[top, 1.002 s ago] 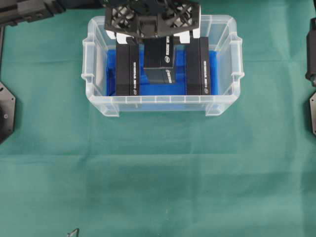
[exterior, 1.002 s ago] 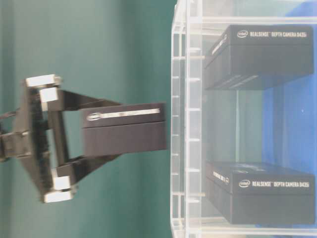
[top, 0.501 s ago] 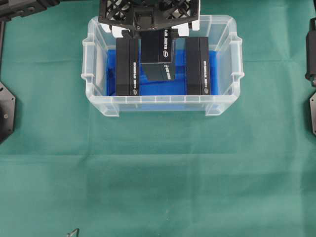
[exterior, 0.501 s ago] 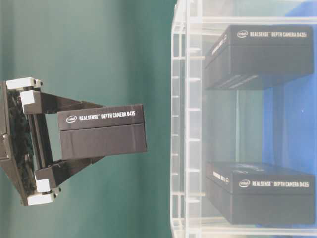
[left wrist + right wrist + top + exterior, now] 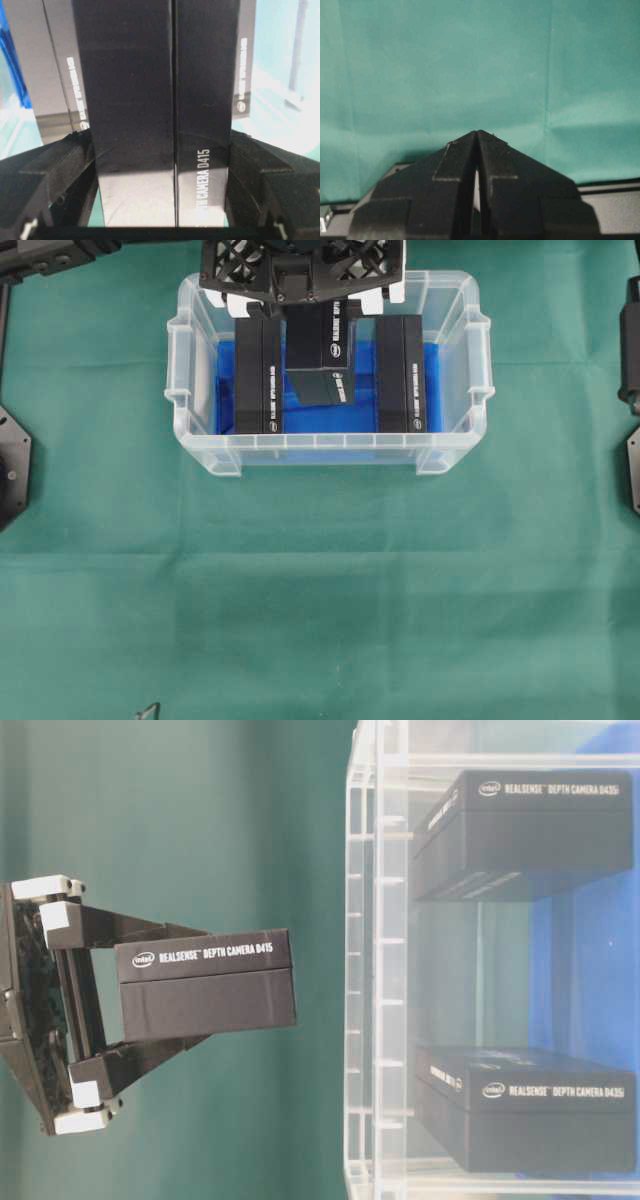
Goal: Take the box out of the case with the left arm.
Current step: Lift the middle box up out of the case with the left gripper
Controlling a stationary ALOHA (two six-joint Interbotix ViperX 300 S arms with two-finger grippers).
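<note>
My left gripper (image 5: 308, 310) is shut on a black box (image 5: 318, 352) printed "RealSense Depth Camera D415". It holds the box above the middle of the case (image 5: 328, 452), a clear plastic tub with a blue lining (image 5: 432, 370). In the table-level view the box (image 5: 205, 985) hangs well clear of the case's rim (image 5: 365, 970), pinched between the two black fingers (image 5: 150, 930). The left wrist view is filled by the box (image 5: 160, 100), with a finger pressed on each side of it. My right gripper (image 5: 478, 134) is shut over bare green cloth, holding nothing.
Two more black boxes stand in the case, one at its left (image 5: 258, 375) and one at its right (image 5: 401, 372). Green cloth (image 5: 320, 590) covers the table. Arm bases sit at the left edge (image 5: 12, 455) and right edge (image 5: 632, 350).
Over the first half second the left gripper carried the box further up and away from the case's rim. Since then it has held almost still.
</note>
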